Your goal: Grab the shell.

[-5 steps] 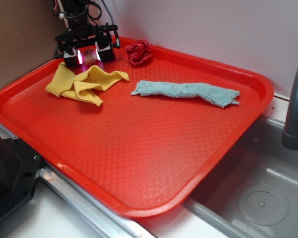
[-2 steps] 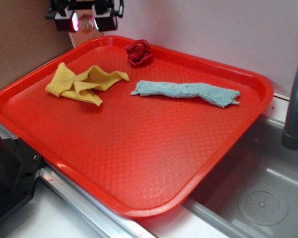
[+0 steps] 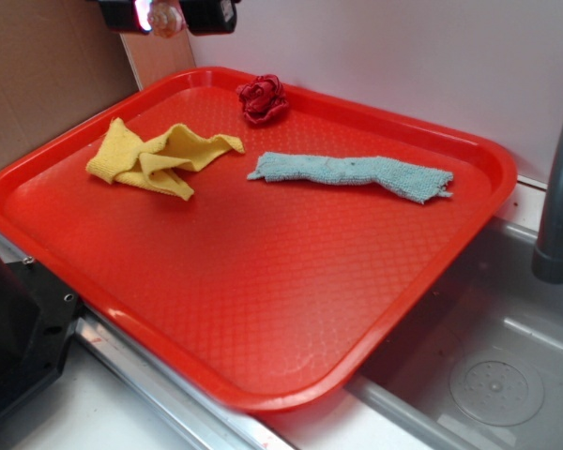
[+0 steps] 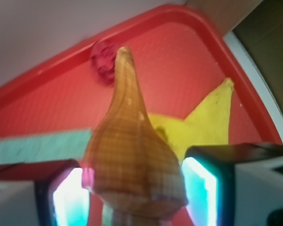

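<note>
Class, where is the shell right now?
The shell is clamped in the gripper at the exterior view's top left, lifted above the tray's far corner, beyond the yellow cloth.

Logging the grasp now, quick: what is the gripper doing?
Gripper: closed on the shell, holding it up above the red tray.

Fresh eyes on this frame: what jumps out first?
The shell, clamped between the gripper pads, fills the wrist view and hangs high above the tray's far left corner. On the big red tray lie a yellow cloth, a pale blue cloth and a dark red fabric rose.
</note>
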`<action>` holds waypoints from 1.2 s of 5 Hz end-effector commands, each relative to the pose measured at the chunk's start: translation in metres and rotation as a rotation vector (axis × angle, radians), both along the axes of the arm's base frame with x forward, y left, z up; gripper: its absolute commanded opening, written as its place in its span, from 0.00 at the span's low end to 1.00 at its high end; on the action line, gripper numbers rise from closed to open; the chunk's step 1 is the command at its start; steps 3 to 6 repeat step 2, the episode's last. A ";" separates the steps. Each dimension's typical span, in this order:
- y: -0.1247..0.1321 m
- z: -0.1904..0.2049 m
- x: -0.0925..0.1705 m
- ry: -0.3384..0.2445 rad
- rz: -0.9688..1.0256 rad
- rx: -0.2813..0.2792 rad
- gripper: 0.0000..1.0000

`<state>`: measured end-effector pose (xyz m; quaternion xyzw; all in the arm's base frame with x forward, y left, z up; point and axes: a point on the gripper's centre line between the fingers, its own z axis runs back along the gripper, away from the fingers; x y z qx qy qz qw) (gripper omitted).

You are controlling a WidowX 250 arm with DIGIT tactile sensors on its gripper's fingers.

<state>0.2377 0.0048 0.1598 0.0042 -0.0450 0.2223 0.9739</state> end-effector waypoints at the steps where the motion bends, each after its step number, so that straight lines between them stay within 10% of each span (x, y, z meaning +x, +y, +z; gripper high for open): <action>1: -0.025 0.051 -0.043 -0.078 -0.177 0.065 0.00; 6: -0.027 0.054 -0.052 -0.109 -0.178 0.083 0.00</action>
